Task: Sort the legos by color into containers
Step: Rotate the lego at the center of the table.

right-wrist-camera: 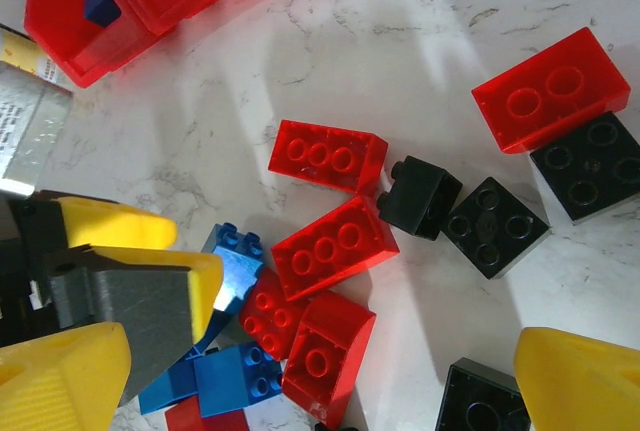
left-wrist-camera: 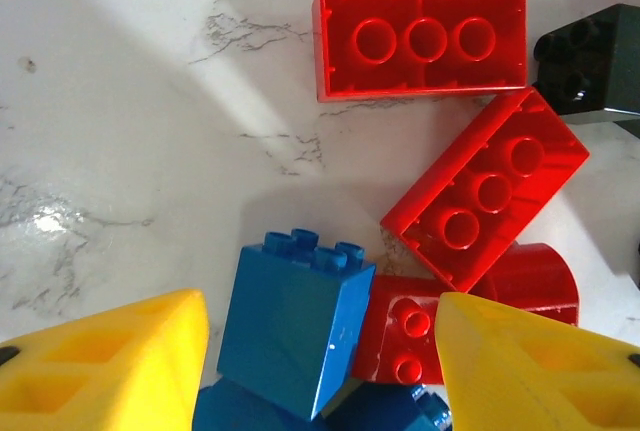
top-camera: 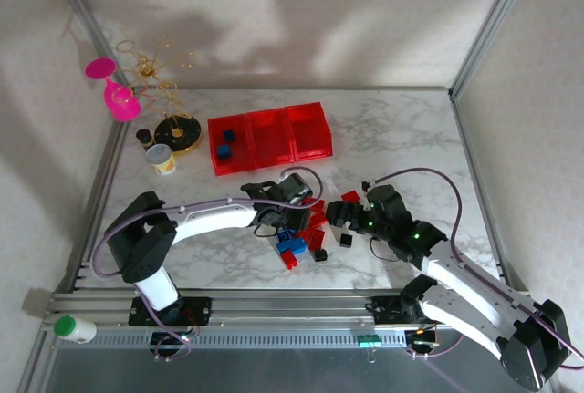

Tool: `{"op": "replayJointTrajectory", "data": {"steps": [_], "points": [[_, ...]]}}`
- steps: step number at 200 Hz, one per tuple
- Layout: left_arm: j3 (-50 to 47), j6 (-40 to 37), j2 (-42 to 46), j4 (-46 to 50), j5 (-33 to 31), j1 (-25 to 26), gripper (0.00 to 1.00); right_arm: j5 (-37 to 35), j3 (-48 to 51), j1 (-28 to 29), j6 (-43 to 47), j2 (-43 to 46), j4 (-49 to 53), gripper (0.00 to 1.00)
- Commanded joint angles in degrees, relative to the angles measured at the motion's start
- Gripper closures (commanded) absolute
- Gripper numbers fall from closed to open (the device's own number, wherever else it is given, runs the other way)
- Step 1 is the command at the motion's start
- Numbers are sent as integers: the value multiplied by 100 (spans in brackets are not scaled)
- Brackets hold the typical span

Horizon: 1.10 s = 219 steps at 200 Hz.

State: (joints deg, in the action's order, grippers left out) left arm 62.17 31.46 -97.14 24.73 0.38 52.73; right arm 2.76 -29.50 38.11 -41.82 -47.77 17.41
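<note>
The legos lie in a loose pile (top-camera: 308,232) of blue, red and black bricks at the table's middle front. Behind it stand the three joined red containers (top-camera: 271,138); the left one holds two blue bricks (top-camera: 225,144). My left gripper (left-wrist-camera: 320,361) is open over the pile. Its yellow fingers (left-wrist-camera: 110,366) straddle a blue brick (left-wrist-camera: 290,326) lying on its side and a small red brick (left-wrist-camera: 405,336), with a gap at each finger. My right gripper (right-wrist-camera: 320,391) is wide open above red bricks (right-wrist-camera: 335,246) and black bricks (right-wrist-camera: 495,226), holding nothing.
A yellow-and-white cup (top-camera: 162,159), a gold wire stand (top-camera: 175,133), a small dark bottle (top-camera: 144,136) and a pink glass (top-camera: 117,94) stand at the back left. A green-capped white bottle (top-camera: 73,328) lies on the front rail. The two grippers (top-camera: 310,215) are close together.
</note>
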Motion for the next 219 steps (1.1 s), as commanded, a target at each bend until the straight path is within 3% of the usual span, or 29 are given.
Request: {"op": "replayJointTrajectory", "data": {"steps": [1,57,114,142,193,219], "points": [[190,-201,-203,159,-50,9,38,-91,44,-23,-98,67,53,1],[-8,-176,-371,26,-79,-299,38,-100,70,-27,-109,64,12,1],[-503,-136,9,-5,-36,-771,38,-97,69,-29,-90,-11,-88,1],[-402,-37,47,-70,354,-681,36,-91,24,-27,-74,-110,-146,1],[-429,207,35,23,63,-501,35,-81,49,-29,-66,-136,-155,1],[-531,277,-16,-52,6,-501,40,-76,83,-31,-75,-136,-183,1]]}}
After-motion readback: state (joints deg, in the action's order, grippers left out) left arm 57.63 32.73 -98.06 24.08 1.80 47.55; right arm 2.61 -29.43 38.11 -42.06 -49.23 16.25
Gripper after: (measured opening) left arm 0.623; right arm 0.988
